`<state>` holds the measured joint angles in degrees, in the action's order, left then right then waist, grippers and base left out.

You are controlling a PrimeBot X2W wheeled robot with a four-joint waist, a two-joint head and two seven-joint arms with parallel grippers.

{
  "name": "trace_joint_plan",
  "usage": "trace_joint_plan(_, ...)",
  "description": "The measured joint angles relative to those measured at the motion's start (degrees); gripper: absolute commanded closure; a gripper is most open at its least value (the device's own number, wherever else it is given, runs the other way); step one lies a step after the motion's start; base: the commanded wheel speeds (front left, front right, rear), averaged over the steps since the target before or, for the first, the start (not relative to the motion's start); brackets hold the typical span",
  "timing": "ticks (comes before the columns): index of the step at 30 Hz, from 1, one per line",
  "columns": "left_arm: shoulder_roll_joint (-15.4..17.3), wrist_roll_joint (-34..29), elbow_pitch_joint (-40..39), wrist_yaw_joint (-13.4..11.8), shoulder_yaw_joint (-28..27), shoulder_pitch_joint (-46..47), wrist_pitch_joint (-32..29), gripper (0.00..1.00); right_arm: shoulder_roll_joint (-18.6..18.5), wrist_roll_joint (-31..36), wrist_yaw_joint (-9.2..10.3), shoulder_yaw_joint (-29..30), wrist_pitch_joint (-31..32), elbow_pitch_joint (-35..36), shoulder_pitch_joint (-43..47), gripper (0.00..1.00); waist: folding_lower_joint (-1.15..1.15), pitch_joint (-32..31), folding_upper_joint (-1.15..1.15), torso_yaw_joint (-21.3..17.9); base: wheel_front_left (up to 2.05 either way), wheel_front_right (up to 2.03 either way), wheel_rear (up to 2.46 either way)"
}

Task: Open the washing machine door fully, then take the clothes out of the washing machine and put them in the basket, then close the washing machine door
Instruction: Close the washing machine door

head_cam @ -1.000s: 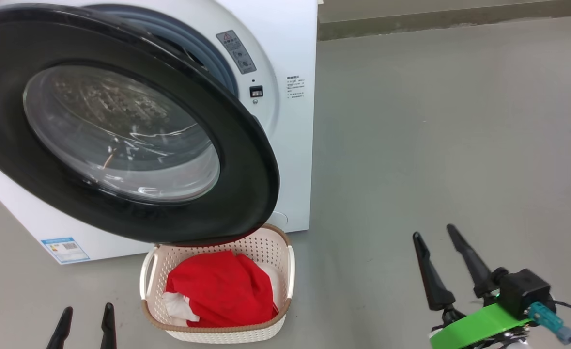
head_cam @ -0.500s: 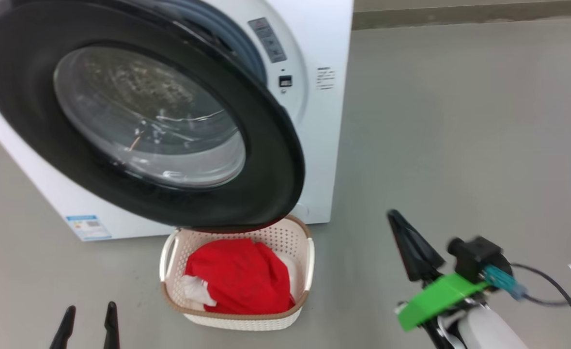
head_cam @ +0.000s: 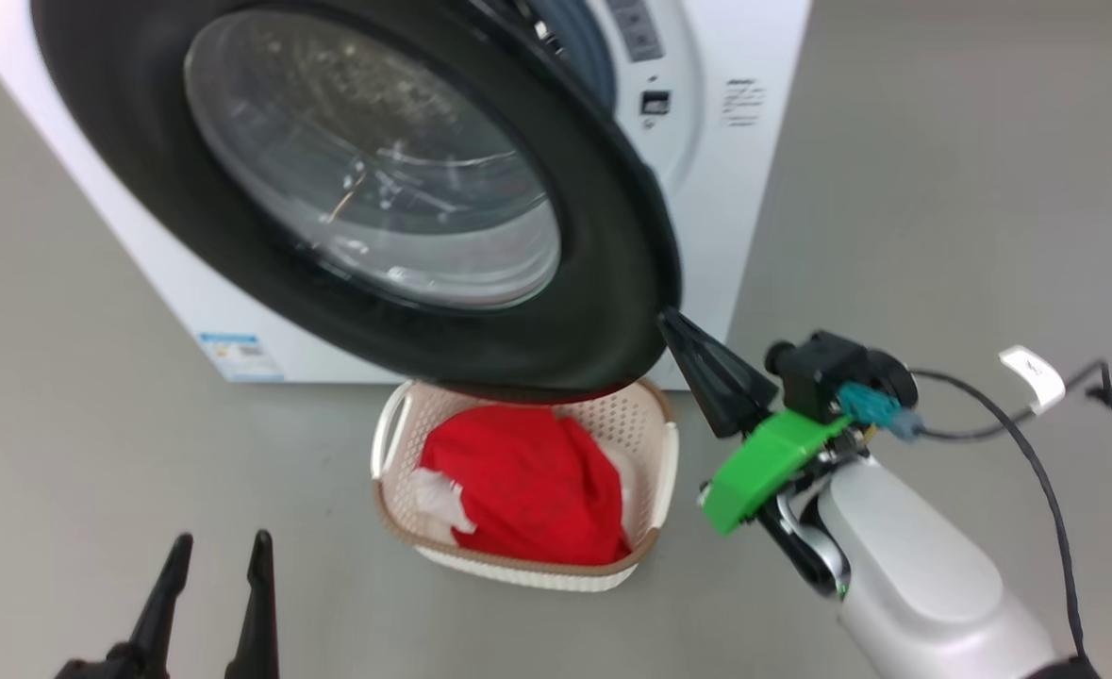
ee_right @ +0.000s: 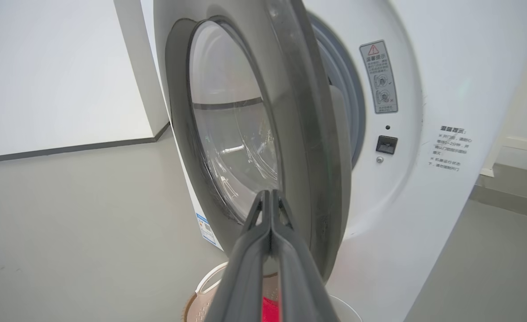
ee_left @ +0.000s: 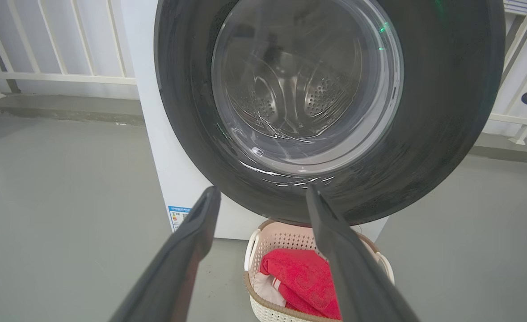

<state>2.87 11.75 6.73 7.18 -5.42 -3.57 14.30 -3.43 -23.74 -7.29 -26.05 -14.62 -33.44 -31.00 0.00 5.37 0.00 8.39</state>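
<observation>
Nearest you, at the lower left of the head view, your left gripper (head_cam: 221, 540) hangs above the grey floor (head_cam: 942, 207), its two dark fingers spread with nothing between them. Further in on the right, your right gripper (head_cam: 673, 325) has its fingers pressed together into a single point and holds nothing. That point sits at the lower right edge of the door (head_cam: 603, 311), on the thick black rim; you cannot tell whether it touches. Just below the door's lowest edge stands the basket (head_cam: 518, 566) on the floor, with the red and white clothes (head_cam: 527, 481) heaped inside it. Behind, the white washing machine (head_cam: 754, 207) stands with its door partly swung out, and through the glass the steel drum (ee_left: 290, 89) looks empty. You are likely on the last step, closing the door. The next move calls for a steady push on the rim towards the machine until the latch catches, passing above the basket
</observation>
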Motion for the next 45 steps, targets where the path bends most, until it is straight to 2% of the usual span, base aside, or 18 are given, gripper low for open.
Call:
trace_joint_plan(10, -0.2, 1.0, -0.2, 0.0, 0.7, 2.8, 0.0, 0.00, -0.2, 0.1, 0.00, -3.1, 0.0, -5.7, -9.2, 1.00, 0.00, 4.4, 0.00, 3.7, 0.00, 0.00, 0.00)
trace_joint_plan(24, -0.6, 2.7, -0.4, 0.0, 0.8, 8.0, 0.0, 0.00, -0.3, 4.3, -0.27, 2.0, 0.0, -7.3, -17.3, 1.00, 0.00, 11.6, 0.00, 4.9, 0.00, 0.00, 0.00)
trace_joint_plan(27, -0.7, 5.0, -0.4, 0.0, 0.9, 9.5, 0.0, 0.00, -0.9, 4.7, -0.27, 3.0, 0.0, -8.5, -20.6, 1.00, 0.00, 13.5, 0.00, 5.0, 0.00, 0.00, 0.00)
trace_joint_plan(39, -0.9, 5.1, -0.2, 0.0, 2.5, 13.3, 0.0, 0.00, -1.7, 6.8, -0.27, 6.9, 0.0, -11.1, -31.0, 1.00, 0.00, 18.8, 0.00, 5.8, 0.00, 0.00, 0.00)
trace_joint_plan(45, -0.9, 5.1, 0.3, 0.0, 3.3, 14.7, 0.0, 0.00, -1.1, 8.7, -0.52, 9.9, -0.1, -11.6, -32.8, 1.00, 0.00, 20.5, 0.00, 6.1, 0.00, 0.00, 0.00)
